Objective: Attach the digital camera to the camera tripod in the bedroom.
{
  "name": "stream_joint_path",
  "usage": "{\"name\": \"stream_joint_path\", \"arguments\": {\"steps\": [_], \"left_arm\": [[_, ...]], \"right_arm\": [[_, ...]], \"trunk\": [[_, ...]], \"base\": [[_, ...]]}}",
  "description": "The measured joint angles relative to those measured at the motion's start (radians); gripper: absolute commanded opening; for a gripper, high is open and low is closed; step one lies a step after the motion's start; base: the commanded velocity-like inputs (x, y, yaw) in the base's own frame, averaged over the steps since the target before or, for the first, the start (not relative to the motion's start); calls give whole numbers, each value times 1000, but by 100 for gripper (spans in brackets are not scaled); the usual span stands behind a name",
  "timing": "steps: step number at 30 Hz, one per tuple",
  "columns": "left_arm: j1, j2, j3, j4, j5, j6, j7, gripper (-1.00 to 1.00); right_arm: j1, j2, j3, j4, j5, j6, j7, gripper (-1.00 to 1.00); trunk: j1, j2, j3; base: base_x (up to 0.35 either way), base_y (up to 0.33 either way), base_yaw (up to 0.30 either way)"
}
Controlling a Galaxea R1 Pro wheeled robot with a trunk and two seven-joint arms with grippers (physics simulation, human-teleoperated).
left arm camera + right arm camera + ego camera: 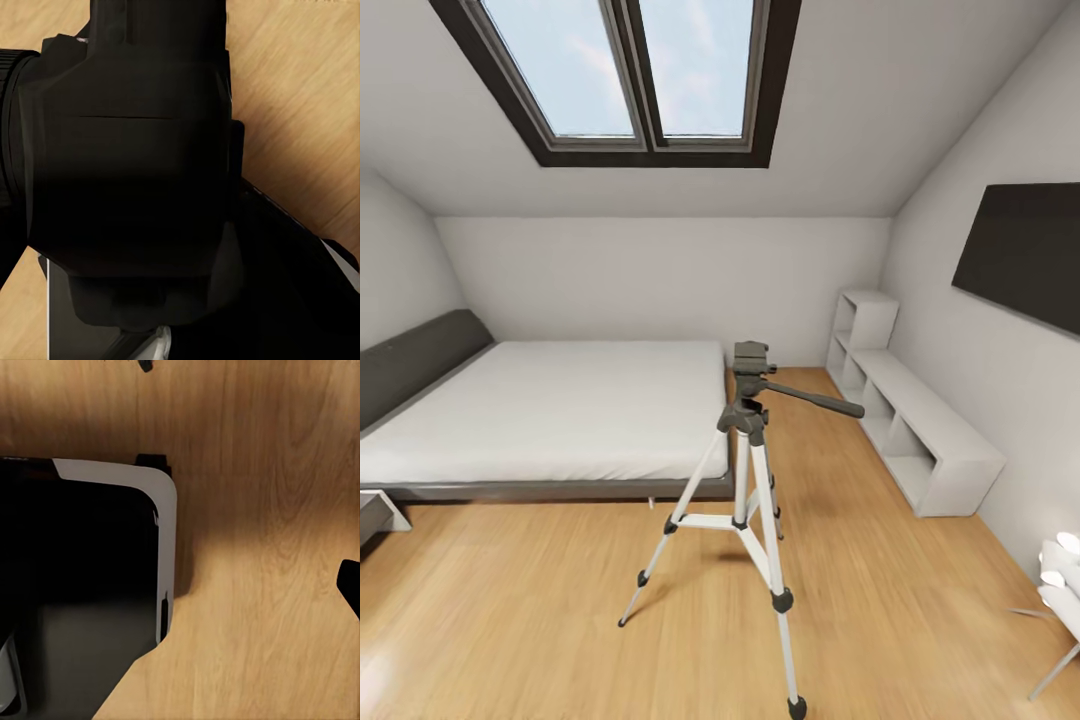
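The camera tripod (745, 470) stands upright on the light wood floor (560, 610) in the middle of the head view, legs spread, one black foot near the lower edge. Its dark grey head carries a long pan handle (815, 398) pointing right; nothing sits on the head plate. Behind it, to the left and farther off, lies the grey bed (540, 410) with its white mattress, under a dark-framed skylight (650, 75). White open shelving (905, 425) runs along the right wall, below a dark wall panel (1025, 250).

The left wrist view gives what the head view lacks: a black boxy body, apparently the digital camera (127, 165), very close to the lens, with wood floor beyond it. Whether the left gripper clamps it cannot be told, since no finger is distinguishable against the black mass.

The right wrist view looks down at the floor beside the robot's base (90, 585), dark with a pale grey rounded edge; a dark tip (351, 585) enters at one edge, and the right gripper's opening cannot be judged.
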Motion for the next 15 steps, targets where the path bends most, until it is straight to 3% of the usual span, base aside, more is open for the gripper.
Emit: {"name": "stream_joint_path", "arguments": {"steps": [15], "left_arm": [[0, 0, 0, 0, 0, 0, 0, -100]], "right_arm": [[0, -1, 0, 0, 3, -2, 1, 100]], "trunk": [[0, 0, 0]], "base": [[0, 0, 13]]}}
